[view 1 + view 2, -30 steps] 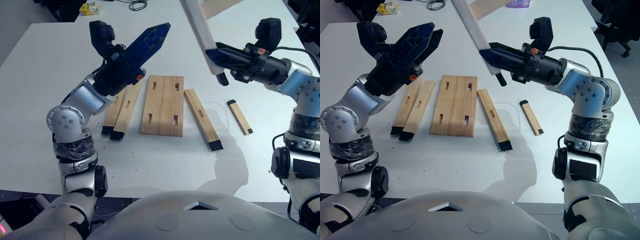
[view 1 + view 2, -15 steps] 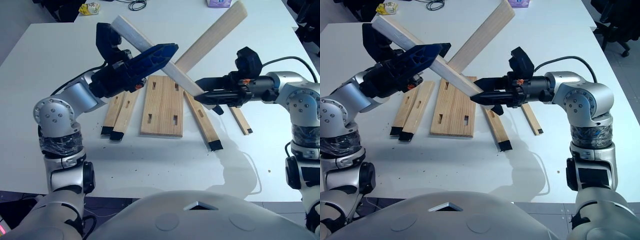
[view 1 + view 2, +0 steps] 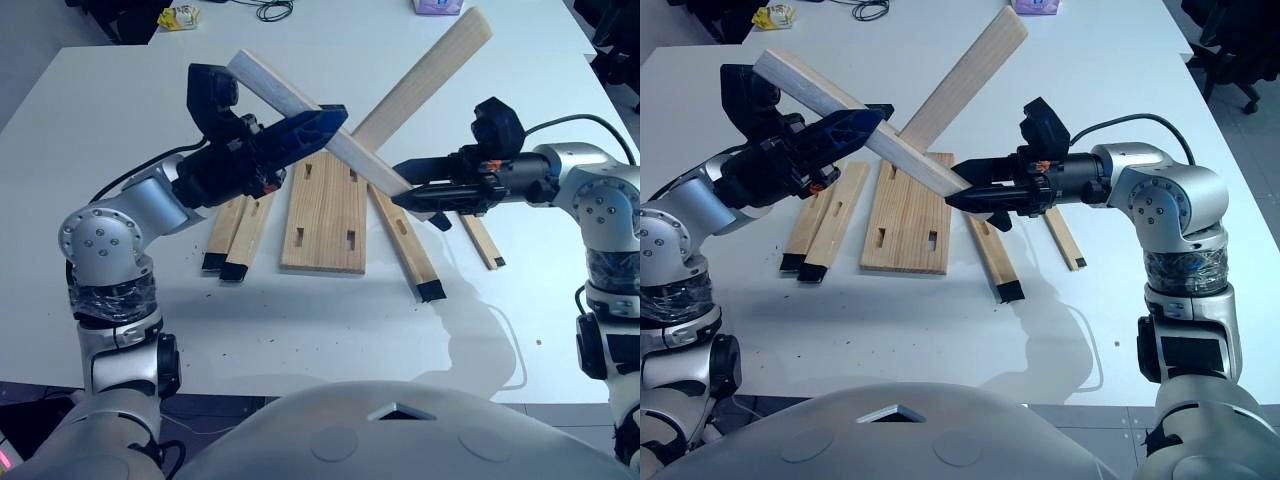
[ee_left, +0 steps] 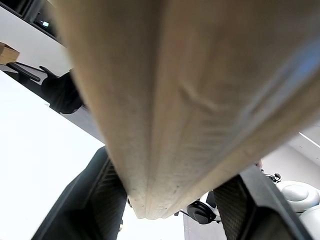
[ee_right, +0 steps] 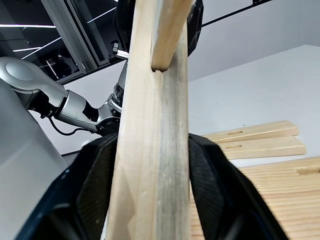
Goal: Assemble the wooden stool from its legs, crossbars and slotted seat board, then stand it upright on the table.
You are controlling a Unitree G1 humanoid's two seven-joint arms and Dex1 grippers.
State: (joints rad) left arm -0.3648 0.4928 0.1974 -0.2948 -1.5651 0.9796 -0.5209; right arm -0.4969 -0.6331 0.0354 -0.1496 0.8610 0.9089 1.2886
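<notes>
A pale wooden bar (image 3: 290, 95) hangs above the table, slanting from back left down to the right. A tan wooden bar (image 3: 430, 65) is seated in its slot (image 5: 156, 66) and rises to the back right, making a T. My right gripper (image 3: 405, 195) is shut on the pale bar's lower end (image 5: 155, 150). My left gripper (image 3: 325, 120) is shut on its upper half (image 4: 175, 100), with a finger on each side. Below them the slotted seat board (image 3: 325, 215) lies flat. Two legs (image 3: 243, 225) lie to its left and one leg (image 3: 405, 240) to its right.
A short crossbar (image 3: 480, 235) lies on the white table (image 3: 300, 330) right of the single leg, under my right arm. A yellow item (image 3: 180, 15) and a purple box (image 3: 437, 6) sit at the far edge.
My right gripper swung the joined bars down from upright to slant in the air above the seat board. My left gripper, open a second ago, has shut on the pale bar.
</notes>
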